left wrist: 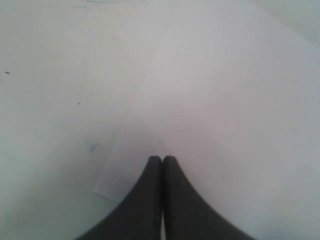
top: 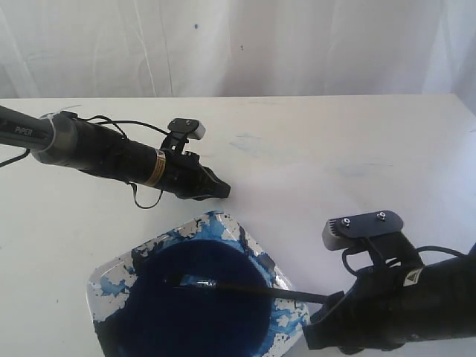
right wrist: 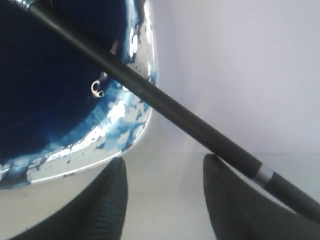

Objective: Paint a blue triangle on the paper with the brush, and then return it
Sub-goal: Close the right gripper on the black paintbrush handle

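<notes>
The brush (top: 245,288) lies across the white square dish (top: 111,275), its bristles in the dark blue paint and its black handle resting on the rim. My right gripper (top: 318,329) is open at the handle's free end. In the right wrist view the brush (right wrist: 165,102) crosses just beside one fingertip (right wrist: 215,167) of the right gripper (right wrist: 162,162), not between the jaws. My left gripper (top: 222,191) is shut on nothing. In the left wrist view the left gripper (left wrist: 162,159) sits low over the white paper (left wrist: 225,100), near one corner. No blue triangle shows on the paper.
The dish (right wrist: 115,130) stands near the table's front edge, its rim smeared with blue. Faint bluish smudges (top: 245,143) mark the white table behind the left arm. A white curtain hangs along the back.
</notes>
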Robot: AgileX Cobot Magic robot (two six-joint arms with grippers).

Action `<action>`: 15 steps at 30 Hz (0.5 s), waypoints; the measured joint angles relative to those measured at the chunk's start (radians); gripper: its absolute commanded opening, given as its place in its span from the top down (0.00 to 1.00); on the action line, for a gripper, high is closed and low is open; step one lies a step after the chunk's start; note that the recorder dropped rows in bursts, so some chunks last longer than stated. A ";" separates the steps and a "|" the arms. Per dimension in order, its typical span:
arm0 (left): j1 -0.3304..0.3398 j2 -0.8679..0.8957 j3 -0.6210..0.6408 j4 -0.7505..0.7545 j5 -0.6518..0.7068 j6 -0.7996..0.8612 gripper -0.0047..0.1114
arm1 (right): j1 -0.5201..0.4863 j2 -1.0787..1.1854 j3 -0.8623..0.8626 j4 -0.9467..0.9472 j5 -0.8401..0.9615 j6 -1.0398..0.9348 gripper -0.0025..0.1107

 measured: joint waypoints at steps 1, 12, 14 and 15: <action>0.000 0.000 0.000 0.000 0.000 0.000 0.96 | 0.000 0.000 0.000 -0.001 -0.018 0.000 0.58; 0.000 0.000 0.000 0.000 0.000 0.000 0.96 | 0.000 0.002 0.000 -0.009 -0.233 -0.002 0.58; 0.000 0.000 0.000 0.000 0.000 0.000 0.96 | 0.000 0.000 -0.006 -0.009 -0.250 -0.002 0.58; 0.000 0.000 0.000 0.000 0.000 0.000 0.96 | 0.000 -0.005 -0.011 -0.009 -0.244 -0.002 0.58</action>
